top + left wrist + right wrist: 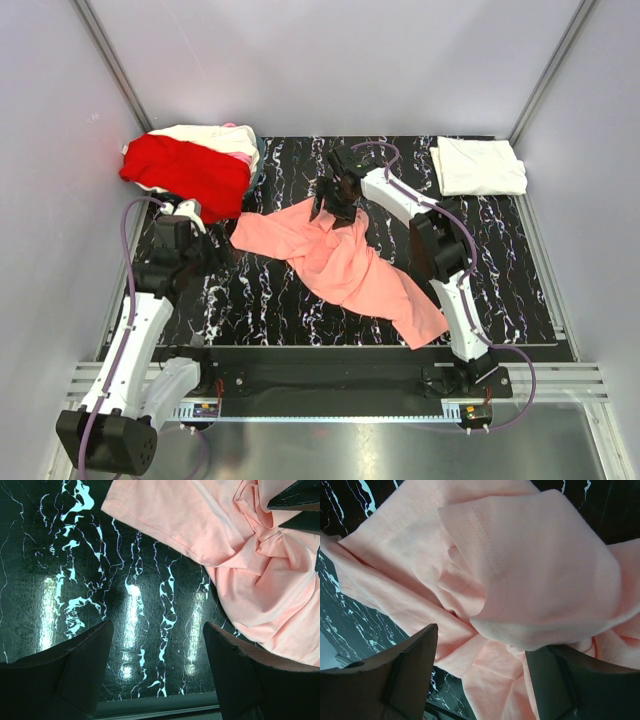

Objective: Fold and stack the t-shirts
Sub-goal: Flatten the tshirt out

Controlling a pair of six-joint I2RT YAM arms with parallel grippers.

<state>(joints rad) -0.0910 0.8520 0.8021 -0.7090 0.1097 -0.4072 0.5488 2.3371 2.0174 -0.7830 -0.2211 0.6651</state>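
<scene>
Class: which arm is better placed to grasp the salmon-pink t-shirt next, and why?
Probably the right. The right gripper is open directly over the bunched salmon-pink t-shirt, cloth filling its view. The left gripper is open too, but over the table, the shirt's edge ahead of it.

You get no readable text, label, brand name, number or sign in any of the three views. In the top view, the small board (207,409) at lower left and the small board (477,411) at lower right, both on the base rail (330,405), may carry markings. They're too small to make out.
</scene>
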